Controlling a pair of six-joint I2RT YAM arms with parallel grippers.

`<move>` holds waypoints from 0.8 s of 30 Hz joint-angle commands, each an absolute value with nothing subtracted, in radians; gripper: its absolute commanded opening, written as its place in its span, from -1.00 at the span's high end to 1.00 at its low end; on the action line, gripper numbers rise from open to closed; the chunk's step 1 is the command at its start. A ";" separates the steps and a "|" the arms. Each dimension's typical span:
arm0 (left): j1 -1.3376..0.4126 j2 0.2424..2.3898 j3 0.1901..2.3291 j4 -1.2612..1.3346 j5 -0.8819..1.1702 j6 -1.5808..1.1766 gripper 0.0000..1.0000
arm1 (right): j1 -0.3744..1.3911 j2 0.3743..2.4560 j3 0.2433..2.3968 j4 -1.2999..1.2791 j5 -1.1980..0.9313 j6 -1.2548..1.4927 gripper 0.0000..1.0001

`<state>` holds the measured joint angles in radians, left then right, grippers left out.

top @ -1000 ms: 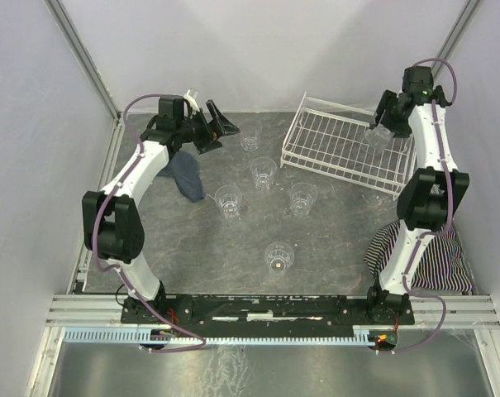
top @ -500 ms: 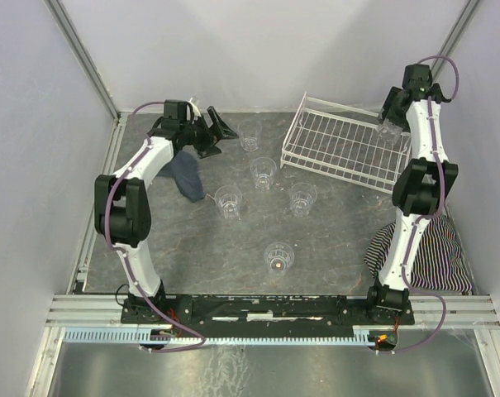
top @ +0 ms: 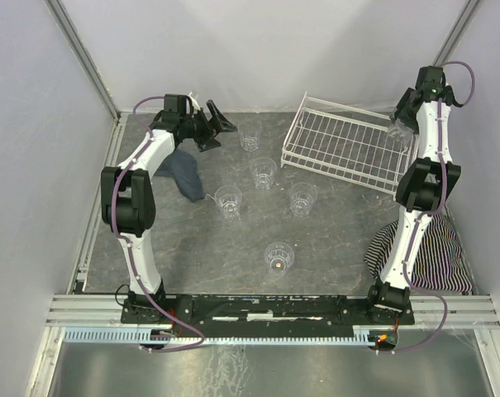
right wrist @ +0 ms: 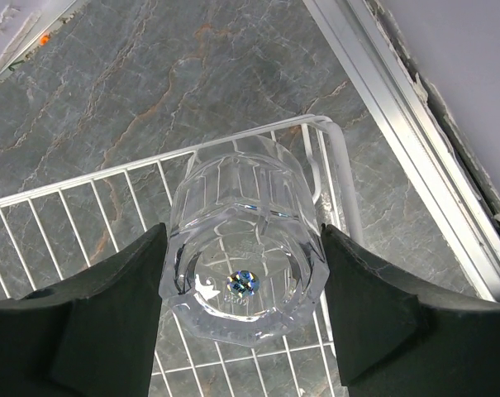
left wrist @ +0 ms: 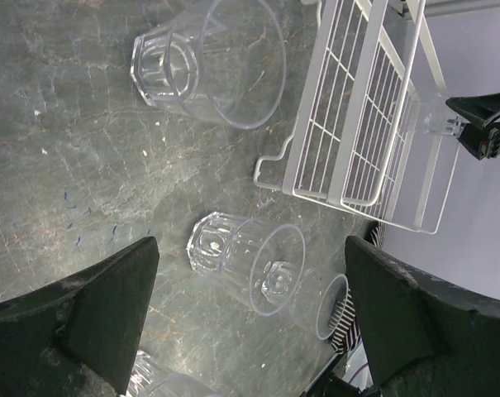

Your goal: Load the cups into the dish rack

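Note:
Several clear cups stand on the table, among them one (top: pixel 250 139) near the back, one (top: pixel 264 172) in the middle and one (top: pixel 279 257) nearer the front. My left gripper (top: pixel 218 126) hovers open at the back left, just left of the back cup. In the left wrist view nothing sits between its fingers (left wrist: pixel 109 314), and cups (left wrist: pixel 212 62) (left wrist: pixel 245 260) lie beyond them. My right gripper (right wrist: pixel 245 277) is shut on a cup (right wrist: pixel 245 240), held base toward the camera over the far right corner of the white wire dish rack (top: pixel 332 149) (right wrist: pixel 68 188).
A blue-grey cloth (top: pixel 186 174) lies at the left beside my left arm. A striped cloth (top: pixel 448 256) is bunched at the front right by the right arm's base. An aluminium frame rail (right wrist: pixel 398 99) and grey walls close in behind and beside the rack.
My right arm has carried the cup farther right and back over the rack, toward its far corner. My left arm has straightened toward the back, its gripper shifting only slightly.

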<state>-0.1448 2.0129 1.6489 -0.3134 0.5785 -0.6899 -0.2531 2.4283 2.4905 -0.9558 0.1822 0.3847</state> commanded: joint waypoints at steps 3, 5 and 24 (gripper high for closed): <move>-0.137 2.045 1.733 -0.314 0.623 -0.677 -0.98 | -0.266 2.415 2.544 -0.955 0.193 0.396 0.98; -0.137 2.054 1.737 -0.314 0.626 -0.681 -0.99 | -0.267 2.416 2.544 -0.953 0.200 0.393 0.98; -0.136 2.046 1.723 -0.310 0.634 -0.684 -0.99 | -0.266 2.426 2.526 -0.963 0.166 0.358 0.97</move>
